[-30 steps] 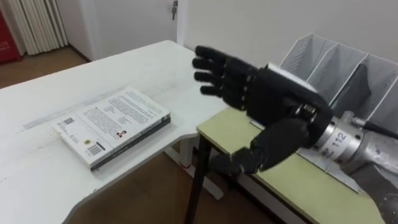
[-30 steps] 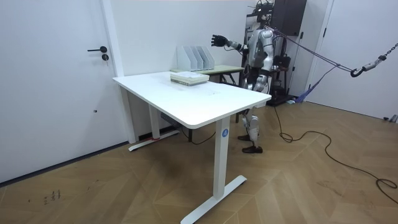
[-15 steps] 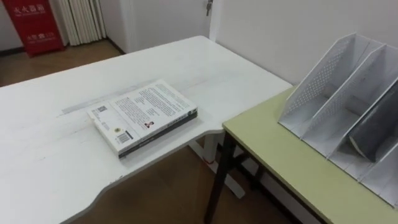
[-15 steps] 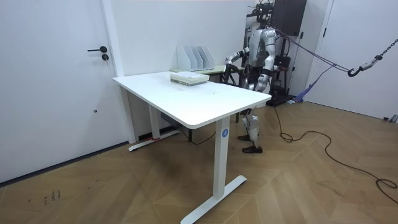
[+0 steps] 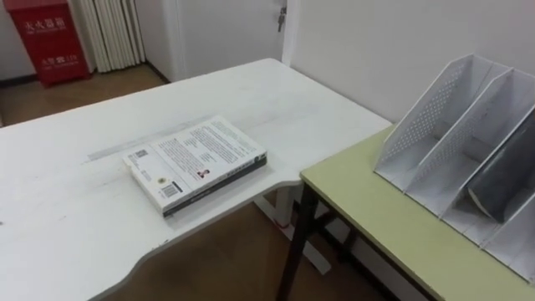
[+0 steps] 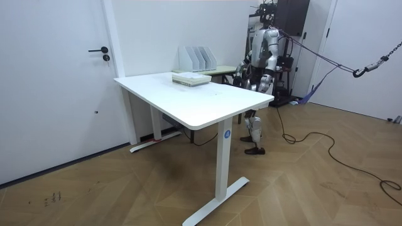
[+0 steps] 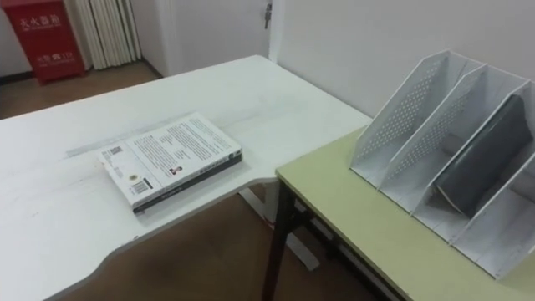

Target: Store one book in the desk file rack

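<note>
The book (image 5: 196,161) is laid flat on the white table (image 5: 75,217), at 9 o'clock from the file rack (image 5: 435,134). It is judged stiff and rather heavy, best gripped across its long edge at 5 o'clock. The state of the right hand (image 6: 240,75), low by the body, cannot be told

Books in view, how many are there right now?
2. One white-covered book lies flat on the white table near its edge; one dark book leans in a compartment of the file rack on the green table. The rack's far end is cut off, so more may be hidden.
</note>
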Tool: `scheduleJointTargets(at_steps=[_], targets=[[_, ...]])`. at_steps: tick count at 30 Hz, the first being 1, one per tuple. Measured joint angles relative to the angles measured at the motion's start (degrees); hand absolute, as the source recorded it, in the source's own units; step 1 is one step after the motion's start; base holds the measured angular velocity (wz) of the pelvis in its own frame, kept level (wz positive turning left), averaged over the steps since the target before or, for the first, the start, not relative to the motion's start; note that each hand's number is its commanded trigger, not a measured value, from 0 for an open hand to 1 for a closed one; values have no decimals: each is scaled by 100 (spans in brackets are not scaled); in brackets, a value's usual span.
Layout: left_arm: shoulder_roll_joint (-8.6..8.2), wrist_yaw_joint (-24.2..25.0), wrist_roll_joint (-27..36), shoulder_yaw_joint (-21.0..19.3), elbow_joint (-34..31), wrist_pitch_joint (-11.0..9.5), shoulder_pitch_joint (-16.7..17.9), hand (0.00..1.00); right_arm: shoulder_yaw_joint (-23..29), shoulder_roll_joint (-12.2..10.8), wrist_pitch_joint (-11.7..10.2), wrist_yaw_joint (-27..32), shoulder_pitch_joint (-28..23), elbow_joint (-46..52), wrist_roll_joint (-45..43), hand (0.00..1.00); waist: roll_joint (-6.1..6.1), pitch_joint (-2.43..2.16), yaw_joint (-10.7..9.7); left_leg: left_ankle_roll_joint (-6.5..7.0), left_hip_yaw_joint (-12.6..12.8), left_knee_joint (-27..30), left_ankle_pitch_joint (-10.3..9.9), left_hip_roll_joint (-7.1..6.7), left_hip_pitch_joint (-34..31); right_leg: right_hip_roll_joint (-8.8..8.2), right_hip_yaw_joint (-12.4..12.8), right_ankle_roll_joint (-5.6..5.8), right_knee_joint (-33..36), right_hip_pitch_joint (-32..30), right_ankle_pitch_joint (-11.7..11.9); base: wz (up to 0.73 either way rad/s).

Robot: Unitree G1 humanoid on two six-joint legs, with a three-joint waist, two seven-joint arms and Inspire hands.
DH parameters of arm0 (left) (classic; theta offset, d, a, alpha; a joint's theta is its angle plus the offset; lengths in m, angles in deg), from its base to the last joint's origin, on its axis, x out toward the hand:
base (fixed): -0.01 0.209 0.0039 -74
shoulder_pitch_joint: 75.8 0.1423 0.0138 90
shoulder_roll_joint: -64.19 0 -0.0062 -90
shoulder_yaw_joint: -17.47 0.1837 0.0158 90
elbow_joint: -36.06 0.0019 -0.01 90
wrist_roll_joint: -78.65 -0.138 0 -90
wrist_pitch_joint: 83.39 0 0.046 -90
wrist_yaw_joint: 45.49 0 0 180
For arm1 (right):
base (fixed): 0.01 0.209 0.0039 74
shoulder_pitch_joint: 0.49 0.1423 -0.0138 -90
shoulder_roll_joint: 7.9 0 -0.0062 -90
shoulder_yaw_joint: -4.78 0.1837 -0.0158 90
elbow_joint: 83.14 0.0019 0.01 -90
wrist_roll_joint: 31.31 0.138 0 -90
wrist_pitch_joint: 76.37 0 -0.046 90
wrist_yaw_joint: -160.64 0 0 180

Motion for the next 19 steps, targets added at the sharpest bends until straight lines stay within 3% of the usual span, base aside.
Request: scheduleJointTargets(at_steps=[3,7,11,13,16,19], targets=[[-103,-208,7,-34,0,-1,96,0,48,-45,-50,1001,-129,-614,-258,0,110,-11,-180,7,9,-15,3,-32,110,-33,-47,42,-79,116,-28,16],[-220,-578,4,-67,2,-13,161,0,18,-419,151,1834,-530,-1187,-911,0,196,-27,-233,8,38,-92,2,-25,173,-30,-3,43,-59,157,-81,-3],[-316,-873,-23,-148,2,-28,242,0,100,-792,214,2270,-768,-1388,-894,0,243,-24,-394,8,37,-110,3,-30,263,-37,55,33,-10,174,-123,-13],[-378,-1027,-177,-294,3,-39,282,0,256,-990,220,2523,-844,-1457,-757,0,231,0,-437,6,142,-167,1,-35,407,-54,72,45,30,207,-198,-9],[-393,-1165,-417,-470,-5,-45,358,0,315,-1195,292,2691,-841,-1537,-559,0,170,-4,-535,10,178,-237,-6,-29,470,-45,75,57,40,243,-235,7],[-437,-1314,-502,-559,-14,2,374,0,320,-1256,362,2828,-851,-1561,-413,0,167,-6,-551,13,181,-275,-8,-30,510,-41,79,57,33,266,-224,-1]])
